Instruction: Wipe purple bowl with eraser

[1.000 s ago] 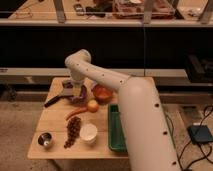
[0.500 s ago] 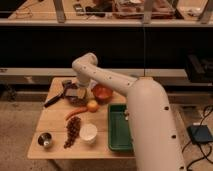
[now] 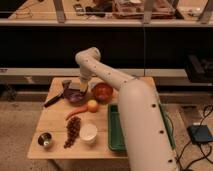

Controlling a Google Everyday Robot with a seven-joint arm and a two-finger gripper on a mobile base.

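The single arm reaches across the back of the surface (image 3: 52,122) and bends down at the elbow. This brings the end effector (image 3: 82,89) onto the purple bowl (image 3: 73,96), at the side of the rim that faces the orange-red bowl (image 3: 102,92). The end effector is clenched. The eraser shows as a pale block between the fingers, so it is pinched there.

The purple bowl sits near the back of the surface, between the black-handled tool (image 3: 52,100) and the orange-red bowl. Most of its open hollow lies on the far side of the end effector from the orange-red bowl, toward the tool.

A wiping stroke would therefore probably run across the bowl toward the tool. It would need to stay low and inside the rim, since the light bowl could slide or tip if pushed at its edge.
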